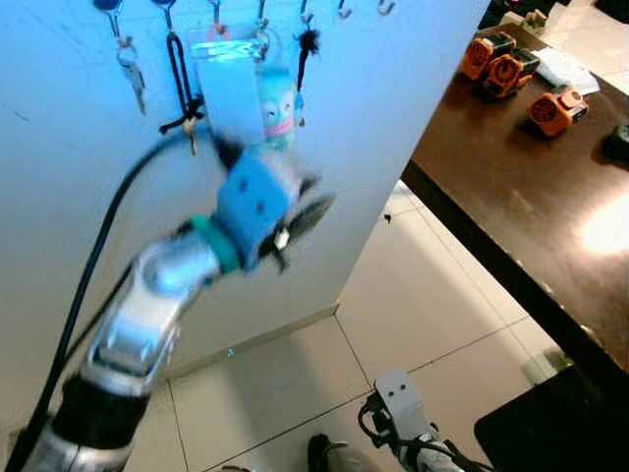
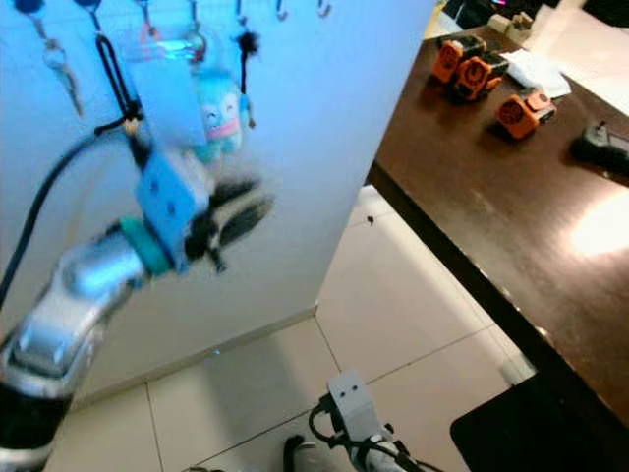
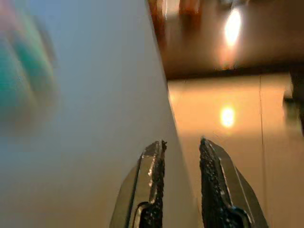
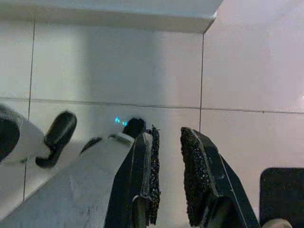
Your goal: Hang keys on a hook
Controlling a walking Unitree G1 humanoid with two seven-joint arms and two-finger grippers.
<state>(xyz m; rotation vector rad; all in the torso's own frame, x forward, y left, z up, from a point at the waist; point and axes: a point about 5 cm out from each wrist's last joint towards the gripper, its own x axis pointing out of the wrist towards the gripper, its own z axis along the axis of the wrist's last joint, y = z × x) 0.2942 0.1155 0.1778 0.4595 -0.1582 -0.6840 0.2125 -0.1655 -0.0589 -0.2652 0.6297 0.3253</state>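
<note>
Keys [image 1: 131,74] hang from a hook [image 1: 106,6] at the top left of the white wall panel [image 1: 393,118], near its upper edge. Along the same row, a black cord loop [image 1: 180,84] hangs from the next hook, then a clear card holder [image 1: 228,74] with a pale blue plush charm [image 1: 278,106] just beside it, and a small black tassel [image 1: 309,44]. Two further hooks [image 1: 343,10] toward the panel's right edge carry nothing.

The left pincer [image 1: 313,208] is raised in front of the panel, just below the card holder and charm, blurred in the head views. In the left wrist view its fingers [image 3: 153,180] stand a little apart with nothing between them, pointing along the panel's right edge toward the tiled floor [image 1: 393,305]. A black cable [image 1: 88,285] runs along the left arm up toward the blue wrist block [image 1: 251,202].

The right pincer [image 4: 167,137] hangs low over the floor, its fingers slightly parted and holding nothing.

To the right of the panel stands a dark brown table [image 1: 521,197]. Near its far edge lie three orange and black devices [image 1: 501,67] and a white sheet [image 1: 565,69], well apart from the hooks.
</note>
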